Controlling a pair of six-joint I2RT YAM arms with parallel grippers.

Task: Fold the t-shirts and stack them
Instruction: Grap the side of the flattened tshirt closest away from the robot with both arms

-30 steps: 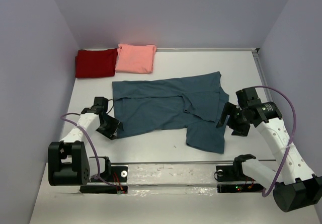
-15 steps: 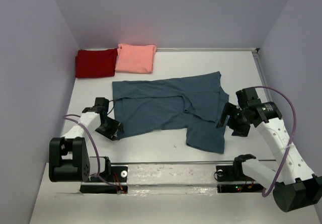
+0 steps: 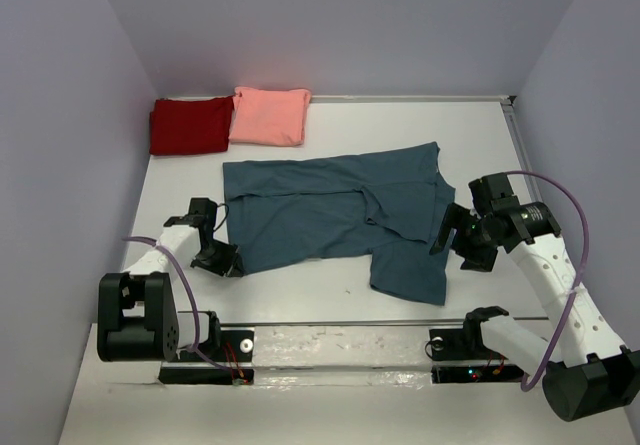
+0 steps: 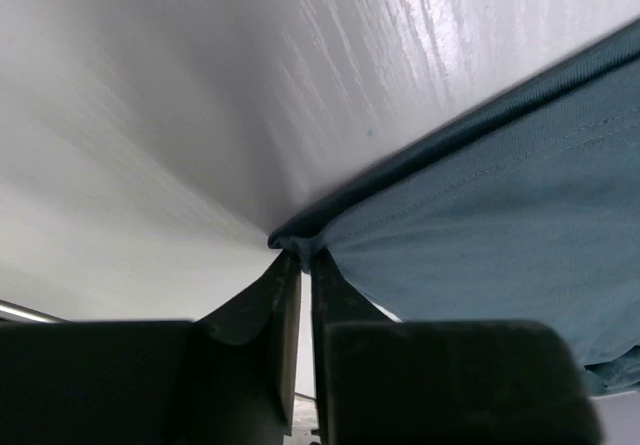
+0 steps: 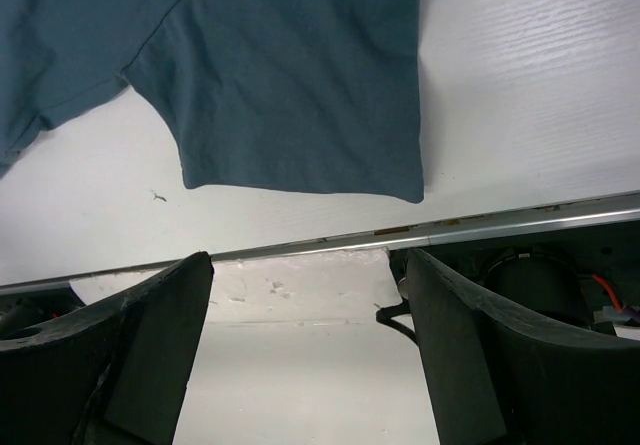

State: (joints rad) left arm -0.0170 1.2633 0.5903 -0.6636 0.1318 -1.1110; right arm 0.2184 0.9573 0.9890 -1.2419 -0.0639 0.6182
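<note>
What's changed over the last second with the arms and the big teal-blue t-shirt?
The left gripper, shut on the near left corner of the dark teal-blue cotton t-shirt, crept slightly toward the near table edge. The right gripper stayed open beside the shirt. The folded dark red t-shirt and salmon-pink t-shirt did not move.

White matte table (image 3: 330,300), silver metal strip (image 3: 340,323) along its near edge. Large dark teal-blue cotton t-shirt (image 3: 340,215) spread out mid-table, mostly flat with some wrinkles, one sleeve pointing toward the near edge on the right. Dark red cotton t-shirt (image 3: 190,125) folded at far left corner, salmon-pink cotton t-shirt (image 3: 270,115) folded just beside it, edges touching. Small dark speck (image 3: 347,288) on bare table near the teal shirt's sleeve.
</note>
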